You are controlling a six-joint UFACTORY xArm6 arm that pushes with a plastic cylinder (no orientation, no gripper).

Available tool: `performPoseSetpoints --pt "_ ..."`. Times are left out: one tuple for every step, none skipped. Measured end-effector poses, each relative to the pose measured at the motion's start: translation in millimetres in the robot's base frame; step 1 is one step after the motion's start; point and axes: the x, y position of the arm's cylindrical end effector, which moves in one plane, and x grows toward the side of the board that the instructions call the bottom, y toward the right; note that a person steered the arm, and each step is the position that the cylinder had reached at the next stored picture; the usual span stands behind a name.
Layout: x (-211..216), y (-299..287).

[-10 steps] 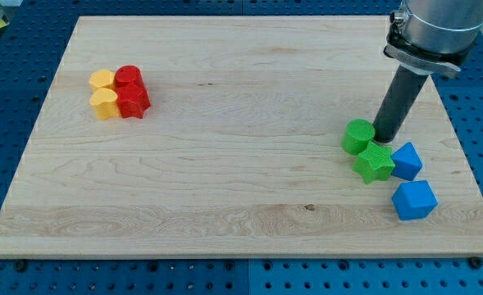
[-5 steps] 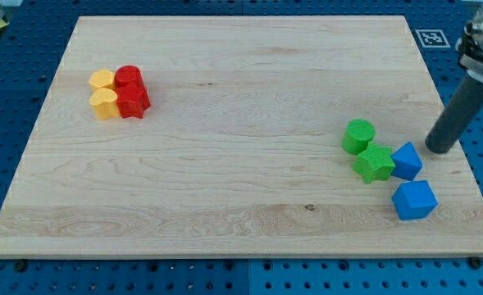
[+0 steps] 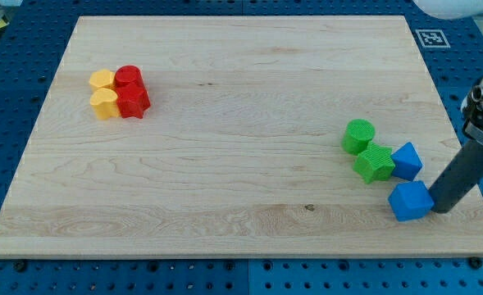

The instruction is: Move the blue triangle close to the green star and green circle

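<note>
The blue triangle (image 3: 407, 161) lies near the board's right edge, touching the right side of the green star (image 3: 375, 162). The green circle (image 3: 358, 135) sits just up and left of the star, against it. A second blue block (image 3: 410, 201), cube-like, lies below the triangle. My tip (image 3: 441, 210) is at the right side of this lower blue block, touching or almost touching it, below and to the right of the triangle.
Two yellow blocks (image 3: 102, 92) and two red blocks (image 3: 131, 92) are clustered at the wooden board's upper left. The board's right edge (image 3: 458, 139) runs close behind the blue blocks. A marker tag (image 3: 430, 37) lies off the board's top right corner.
My tip has swung from beside the green circle out to the right, then down to the right side of the lower blue block. The blocks have hardly moved.
</note>
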Motion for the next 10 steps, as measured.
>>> performPoseSetpoints --pt "4 0" --pt "4 0" --pt "-2 -2" --pt "-10 -13" --pt "-10 -18" --pt "-14 -19" --pt "-34 -20" --pt "-48 -20" --pt "-55 -20" --pt "-67 -22"
